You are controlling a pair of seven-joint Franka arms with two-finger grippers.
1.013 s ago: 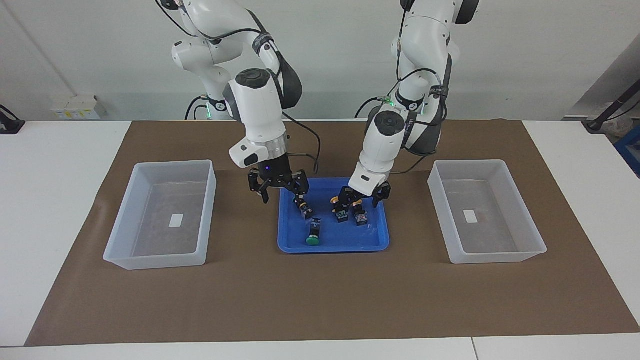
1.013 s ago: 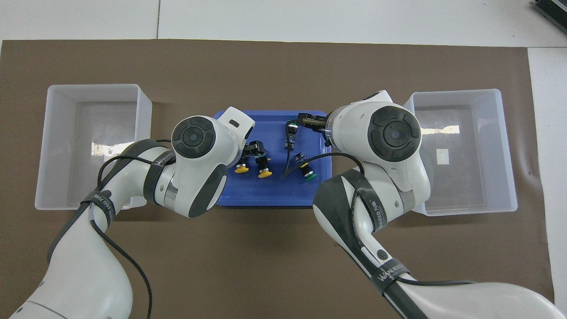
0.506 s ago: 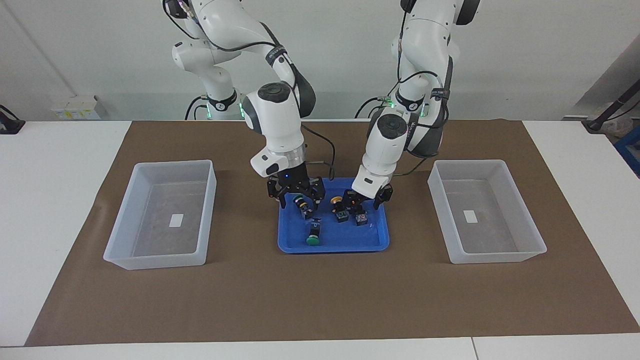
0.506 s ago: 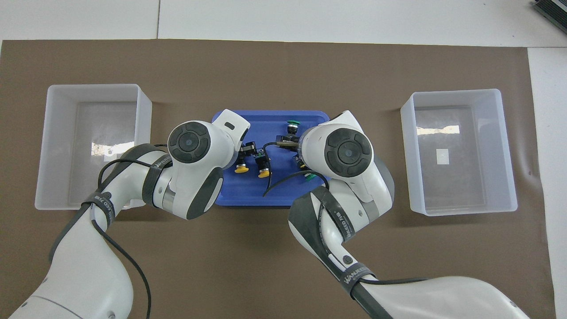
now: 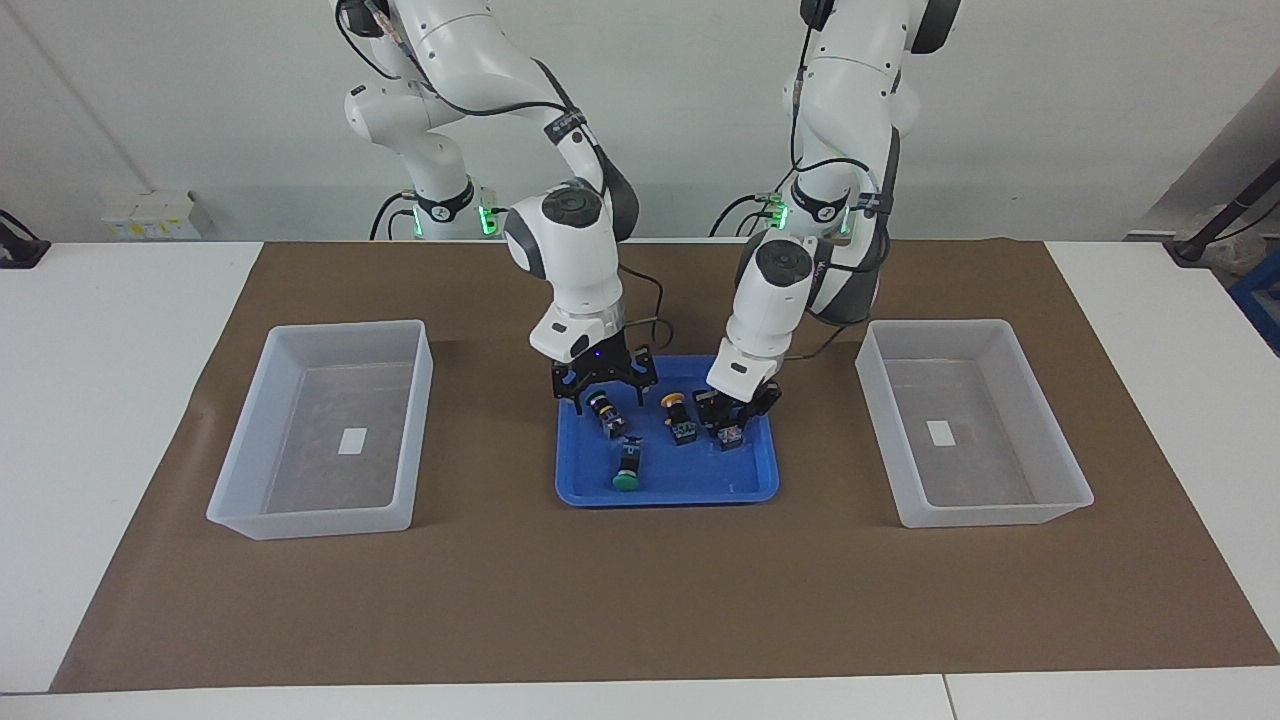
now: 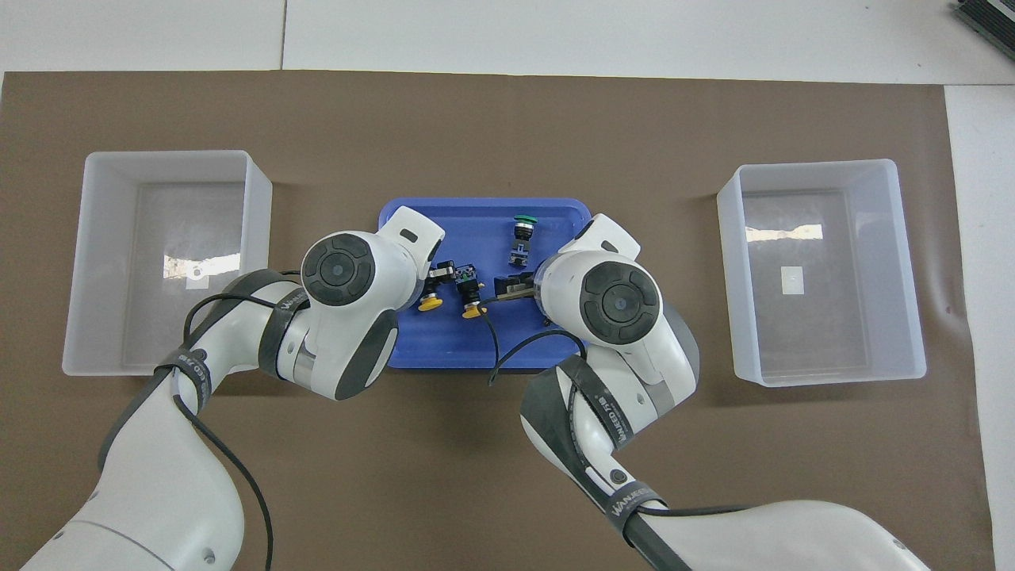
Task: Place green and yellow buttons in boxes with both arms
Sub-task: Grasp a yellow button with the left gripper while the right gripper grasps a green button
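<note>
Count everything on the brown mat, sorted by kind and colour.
Green buttons: 2
Yellow buttons: 2
Clear bins: 2
Blue tray: 1
Total: 7

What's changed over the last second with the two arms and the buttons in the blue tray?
Both grippers came down over the blue tray. The right gripper swung in from the tray's edge to over a green button. The left gripper sank onto a yellow button. All four buttons lie where they were; both boxes hold nothing.
</note>
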